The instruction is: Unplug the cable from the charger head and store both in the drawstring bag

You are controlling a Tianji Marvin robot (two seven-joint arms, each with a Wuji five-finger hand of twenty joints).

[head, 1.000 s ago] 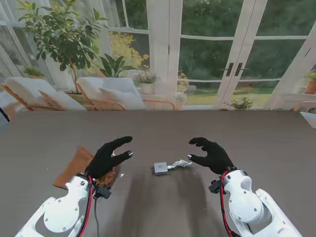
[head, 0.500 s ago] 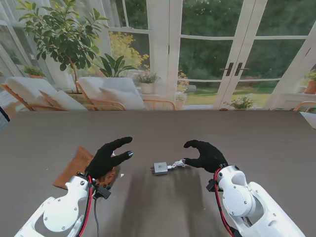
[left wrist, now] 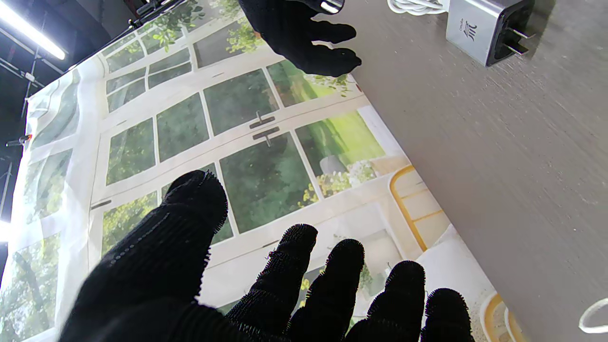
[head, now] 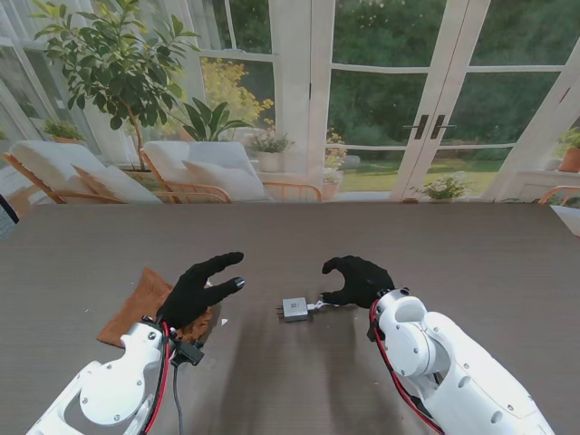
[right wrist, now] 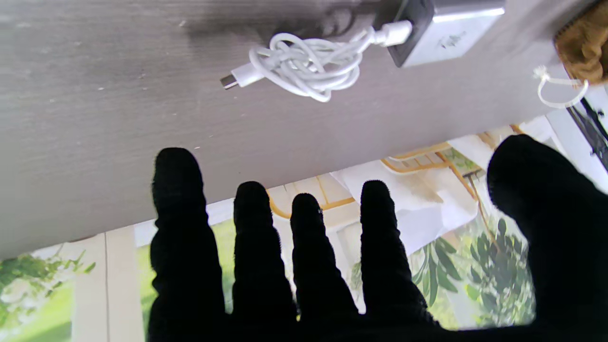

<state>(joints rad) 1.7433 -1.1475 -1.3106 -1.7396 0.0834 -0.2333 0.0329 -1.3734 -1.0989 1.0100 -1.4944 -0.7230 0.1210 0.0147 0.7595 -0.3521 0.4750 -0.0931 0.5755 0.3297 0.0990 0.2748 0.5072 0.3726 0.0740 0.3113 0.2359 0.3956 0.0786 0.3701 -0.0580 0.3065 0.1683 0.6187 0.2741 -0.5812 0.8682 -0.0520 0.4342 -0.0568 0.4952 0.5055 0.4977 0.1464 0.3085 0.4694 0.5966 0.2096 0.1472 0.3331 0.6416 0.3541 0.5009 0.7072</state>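
A small grey charger head lies on the dark table between my hands, its prongs toward my left. The coiled white cable is plugged into the charger head. In the stand view my right hand hovers over the coil, fingers apart, holding nothing. My left hand is open over the brown drawstring bag, left of the charger head. The left wrist view shows the right hand above the table.
The bag's white drawstring lies loose on the table beside the brown drawstring bag. The table stretches far to glass doors and plants behind.
My right hand has moved left, from beside the cable to over the coil next to the charger head. The left hand and the charger have stayed put.
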